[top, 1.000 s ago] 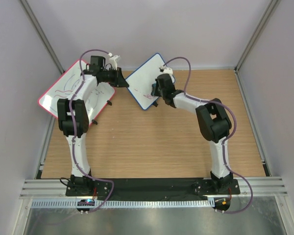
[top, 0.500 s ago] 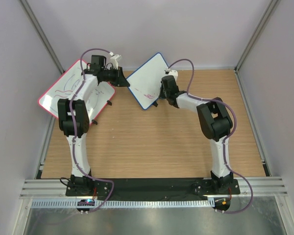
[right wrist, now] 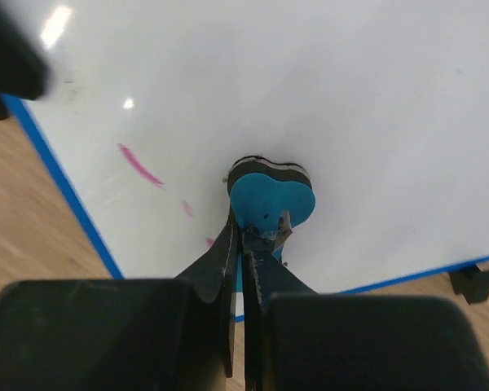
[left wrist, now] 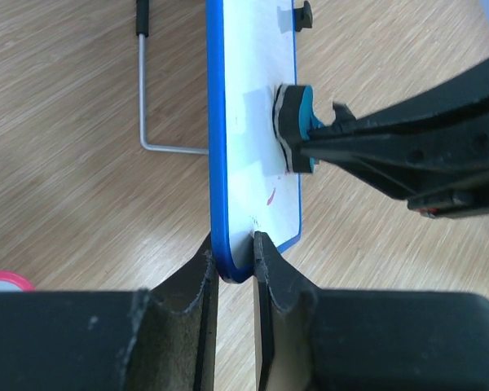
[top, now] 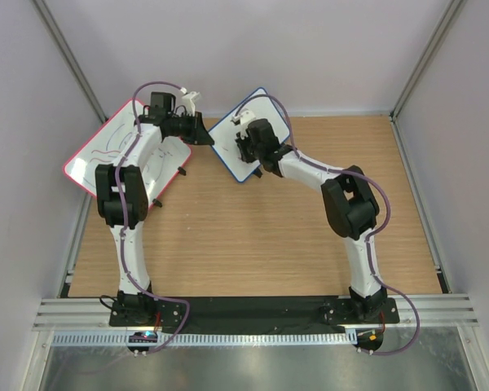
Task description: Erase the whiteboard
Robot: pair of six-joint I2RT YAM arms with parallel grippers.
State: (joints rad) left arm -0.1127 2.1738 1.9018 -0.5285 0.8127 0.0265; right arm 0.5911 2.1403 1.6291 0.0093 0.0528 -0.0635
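Note:
The blue-framed whiteboard (top: 232, 147) stands tilted at the back of the table. My left gripper (top: 205, 135) is shut on its left corner; in the left wrist view the jaws pinch the blue frame (left wrist: 218, 163). My right gripper (top: 246, 145) is shut on a blue heart-shaped eraser (right wrist: 271, 199) and presses it against the board's white face (right wrist: 350, 106). The eraser also shows in the left wrist view (left wrist: 293, 126). Pink marks (right wrist: 140, 165) lie left of the eraser, near the blue edge.
A larger red-framed whiteboard (top: 94, 155) with scribbles lies at the back left under the left arm. A metal wire stand (left wrist: 143, 106) props the blue board from behind. Grey walls close the back and sides.
My right gripper has swept the eraser a short way leftward across the board. The left gripper and the board have stayed put.

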